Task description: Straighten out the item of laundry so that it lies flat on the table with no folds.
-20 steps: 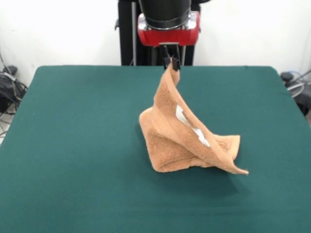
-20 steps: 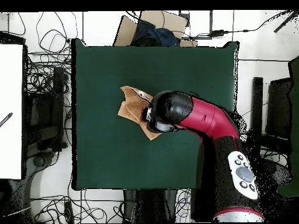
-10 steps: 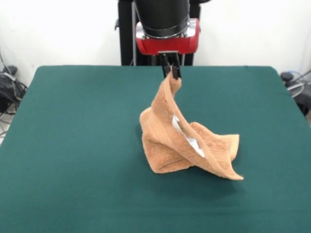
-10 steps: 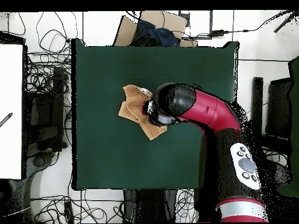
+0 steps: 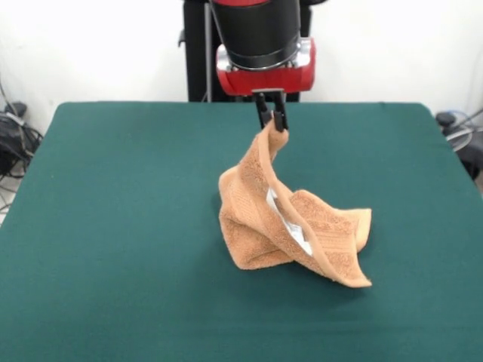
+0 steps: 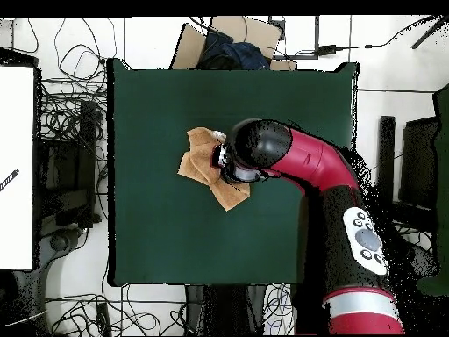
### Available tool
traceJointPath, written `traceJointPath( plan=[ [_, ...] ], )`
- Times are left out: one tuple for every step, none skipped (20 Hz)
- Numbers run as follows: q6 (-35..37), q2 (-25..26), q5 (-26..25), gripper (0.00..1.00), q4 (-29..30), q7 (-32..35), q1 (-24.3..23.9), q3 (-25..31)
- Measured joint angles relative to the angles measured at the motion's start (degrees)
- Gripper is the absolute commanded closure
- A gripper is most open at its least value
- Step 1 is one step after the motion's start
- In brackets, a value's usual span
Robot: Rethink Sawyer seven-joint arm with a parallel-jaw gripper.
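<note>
Gripper (image 5: 277,121) clamps a corner of the towel (image 5: 290,226), lifting it in a crumpled peak near mid-table (image 5: 113,226); unfolding is under way, and next likely calls for dragging it flat.

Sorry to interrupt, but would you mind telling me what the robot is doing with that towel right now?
The Sawyer arm's gripper is shut on one corner of the orange-brown towel and holds that corner up above the green table. The rest of the towel hangs down from the pinch and sits bunched on the tabletop near the middle, folded over itself, with a white label showing in the crease. So it is not flat yet: only one corner is raised and several folds remain.
</note>
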Motion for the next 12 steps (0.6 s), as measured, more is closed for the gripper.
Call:
traceJointPath(
  plan=[
    [0.17,0.2,0.0,1.0,-0.43,0.0,-0.02,0.14],
    [0.27,0.37,0.0,1.0,-0.72,0.0,-0.02,0.17],
    [0.36,0.52,0.0,1.0,-0.95,0.0,-0.02,0.18],
    [0.45,0.68,0.0,1.0,-1.19,0.0,-0.02,0.18],
    [0.54,0.82,-0.01,1.0,-1.4,0.0,-0.02,0.18],
    [0.7,1.06,0.0,1.0,-1.75,0.0,-0.02,0.18],
    [0.91,1.23,-0.01,1.0,-2.06,0.0,-0.02,0.18],
    [1.12,1.36,-0.01,1.0,-2.31,0.0,-0.02,0.18],
    [1.33,1.49,-0.01,1.0,-2.56,0.0,-0.02,0.18],
    [1.61,1.64,-0.01,1.0,-2.89,0.0,-0.02,0.18],
    [1.98,1.83,-0.01,1.0,-3.29,0.0,-0.02,0.18],
    [2.14,1.94,0.0,1.0,-3.5,0.0,-0.02,0.18]
  ],
)
